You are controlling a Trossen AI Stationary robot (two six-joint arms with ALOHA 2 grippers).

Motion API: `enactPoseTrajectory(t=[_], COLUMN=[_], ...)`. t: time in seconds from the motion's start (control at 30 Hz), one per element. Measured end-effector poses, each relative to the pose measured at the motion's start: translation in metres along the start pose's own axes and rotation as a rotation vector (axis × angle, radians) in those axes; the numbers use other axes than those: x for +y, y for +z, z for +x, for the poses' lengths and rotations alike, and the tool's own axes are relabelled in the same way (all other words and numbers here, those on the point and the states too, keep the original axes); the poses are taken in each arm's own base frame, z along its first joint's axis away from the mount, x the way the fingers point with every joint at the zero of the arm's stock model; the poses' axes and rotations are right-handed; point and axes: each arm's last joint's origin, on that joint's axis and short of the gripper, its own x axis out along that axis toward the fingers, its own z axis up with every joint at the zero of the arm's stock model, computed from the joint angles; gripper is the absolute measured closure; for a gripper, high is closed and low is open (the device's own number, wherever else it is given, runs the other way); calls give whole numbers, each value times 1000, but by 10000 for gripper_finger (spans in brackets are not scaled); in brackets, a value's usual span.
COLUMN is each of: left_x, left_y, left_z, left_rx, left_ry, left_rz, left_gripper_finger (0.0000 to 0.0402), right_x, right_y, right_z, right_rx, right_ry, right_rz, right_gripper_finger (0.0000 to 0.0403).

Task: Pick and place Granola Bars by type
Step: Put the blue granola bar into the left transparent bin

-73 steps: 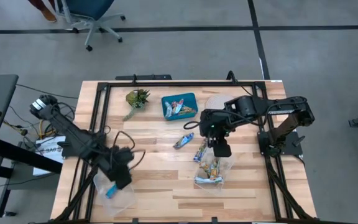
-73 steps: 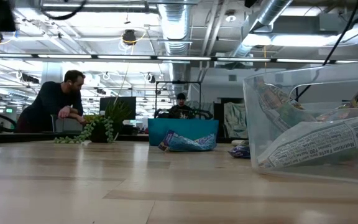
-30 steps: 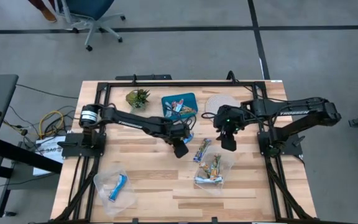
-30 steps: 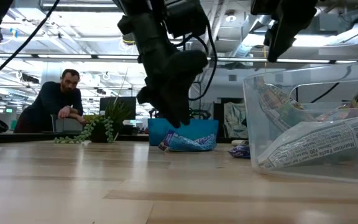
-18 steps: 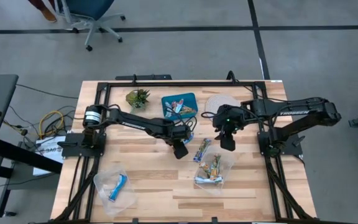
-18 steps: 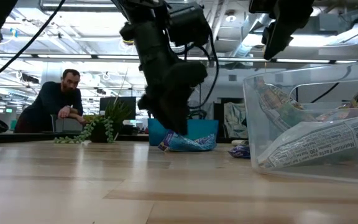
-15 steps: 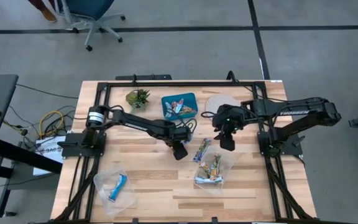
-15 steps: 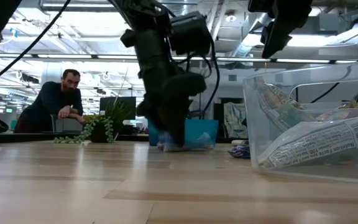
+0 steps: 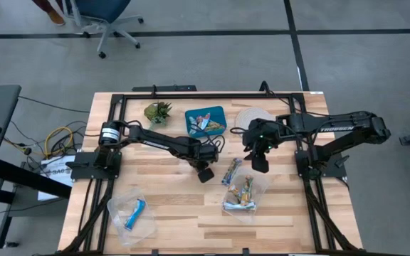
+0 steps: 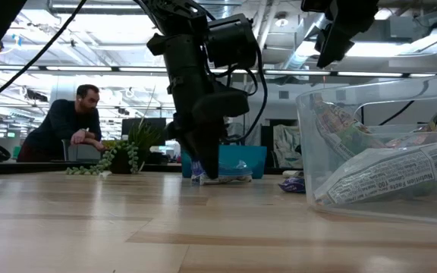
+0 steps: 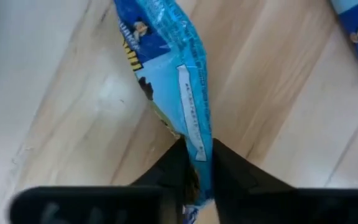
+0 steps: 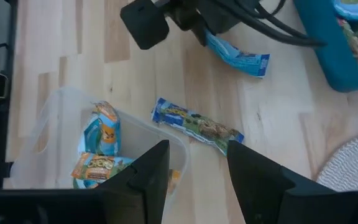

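A blue-wrapped granola bar [image 11: 166, 74] lies on the wooden table near its middle, with my left gripper [image 11: 197, 171] shut on it; the low view shows that gripper [image 10: 207, 168] down at the tabletop. A blue-and-green bar [image 12: 194, 127] lies flat beside a clear container [image 9: 246, 195] holding orange bars. My right gripper [image 12: 194, 180] hangs open above the table just past that container, holding nothing. More bars sit in a teal bin [image 9: 205, 121]. A second clear container [image 9: 130, 217] at the near left holds one blue bar. My left gripper pinches the blue bar's near end [image 11: 199, 149] between its two fingers, coming from above and pointing down. The wrapper is squeezed narrow where the fingers meet it. The rest of the bar [image 10: 234, 176] stretches away from the fingers and lies on the table.
A small green plant [image 9: 157, 112] stands at the far left of the table, and a round woven mat [image 9: 251, 117] lies at the far right. Black frame rails [image 9: 119, 128] run along the table's edges. A person [image 10: 70, 125] leans on a desk in the room behind.
My left gripper has come down from above the table to the tabletop at the blue bar and now has it between its fingers. My right gripper has come down a little and shifted sideways, still above the table.
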Motion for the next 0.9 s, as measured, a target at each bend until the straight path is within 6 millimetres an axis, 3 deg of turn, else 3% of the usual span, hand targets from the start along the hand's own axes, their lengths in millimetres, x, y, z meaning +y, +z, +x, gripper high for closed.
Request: enactPoseTrajectory(t=[0.2, 0.3, 0.4, 0.57, 0.77, 0.9], left_x=[1, 3, 7, 17, 21, 13], left_y=[-3, -6, -9, -25, -79, -119], left_z=[-6, -22, -51, -118, -200, -234], left_rx=[43, 62, 59, 51, 95, 169], left_ry=[-28, -16, -17, -16, -17, -52], left_rz=[-1, 3, 13, -8, -133, -215], left_gripper_finger=[376, 374, 381, 380, 381, 384], right_x=[4, 5, 6, 9, 19, 31], right_y=[7, 10, 11, 13, 20, 35], right_z=[-2, -9, -15, -16, -8, -11], right_rx=[-76, -134, -176, -199, -227, -248], right_ry=[99, 121, 126, 142, 188, 253], right_rz=[-15, -27, -36, -51, -89, -188], right_gripper_finger=[260, 265, 269, 270, 270, 271])
